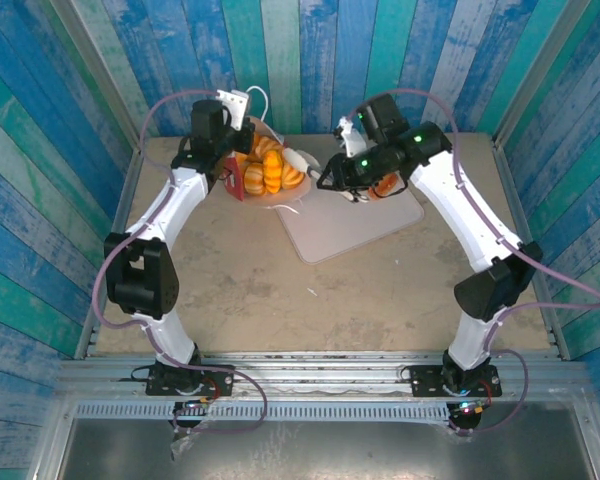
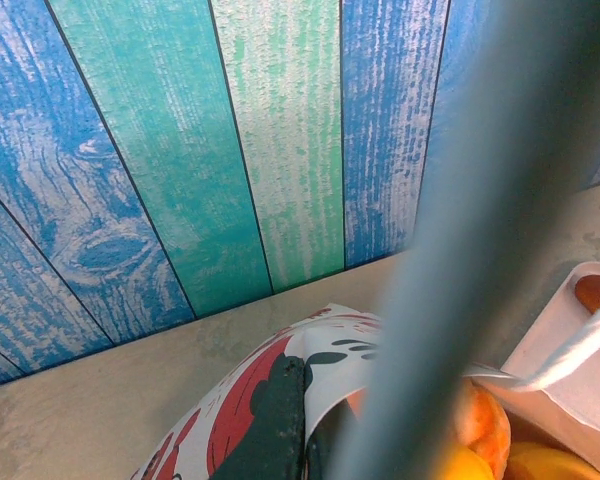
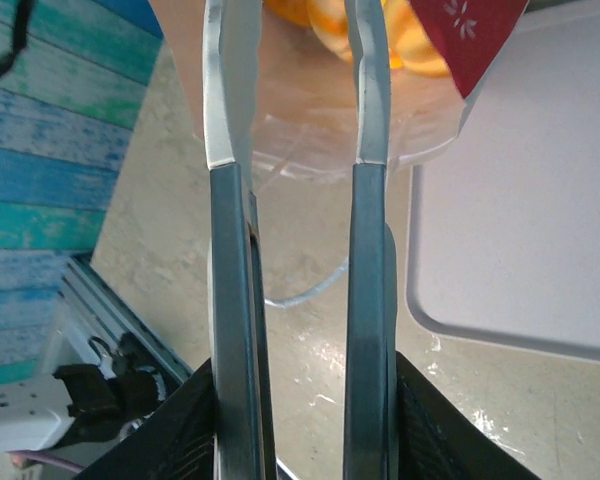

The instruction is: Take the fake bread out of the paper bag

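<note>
Top external: paper bag (image 1: 278,195) upright at far middle of table (image 1: 240,300), mouth facing up, left of pale tray (image 1: 345,235). Fake bread (image 1: 270,170) bunched orange inside the mouth; direction of single pieces hard to tell. One more orange piece on tray, under right arm. Left gripper (image 1: 236,152) down on bag's far-left edge. Right gripper (image 1: 327,182) just at the mouth, pointing down and left into it.

Left wrist: dark fingers (image 2: 270,430) closed tight, pinching bag's red-and-white wall. Orange bread just beside, lower right. Brown piece on tray at right edge.

Right wrist: two fingers parallel, narrow gap, nothing between, nothing gripped. Tips over bag's white inside, orange bread just past them. Cord handle (image 3: 300,295) flat on table below, tray at right.
</note>
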